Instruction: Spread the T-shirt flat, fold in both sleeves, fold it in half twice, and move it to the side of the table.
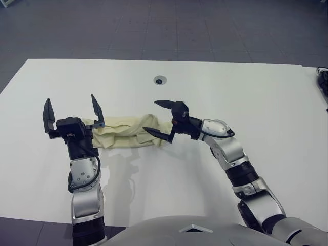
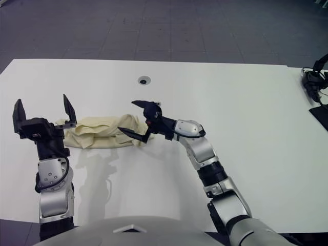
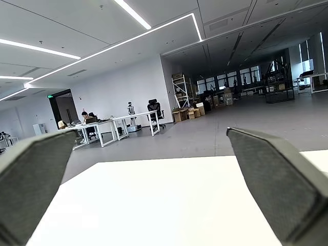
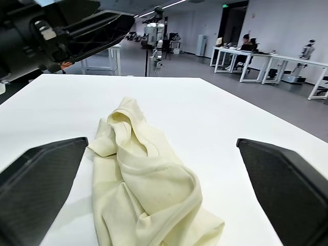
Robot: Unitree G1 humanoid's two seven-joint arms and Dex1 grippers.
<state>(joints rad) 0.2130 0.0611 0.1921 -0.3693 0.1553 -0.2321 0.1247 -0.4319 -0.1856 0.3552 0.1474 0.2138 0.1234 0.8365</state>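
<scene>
In the head views, the T-shirt (image 1: 123, 134) lies as a bunched, pale roll on the white worktop (image 1: 230, 87), stretched between the two sets of fingers. The left fingers (image 1: 96, 110) are spread wide and point upward, with one end of the cloth just beside the inner one. The right fingers (image 1: 154, 133) are also spread, one above the other, around the opposite end. Whether the lower one touches the cloth cannot be told. A small round hole (image 1: 160, 80) sits beyond the right fingers, well apart from the cloth.

In the left wrist view, the spread left fingers (image 3: 277, 179) have bare worktop between them.

In the right wrist view, the T-shirt (image 4: 138, 174) sits between the spread right fingers (image 4: 41, 179). Its crumpled ridge runs away from them toward the left fingers (image 4: 77, 25) at the far end.

The shirt is not yet spread flat, and that is probably where things could go wrong. If the right fingers close on this thick ridge, they would likely pinch several layers at once. A pull would then drag the whole roll instead of opening it. With no cloth between the left fingers, nothing anchors the other end, so the shirt could simply slide.
</scene>
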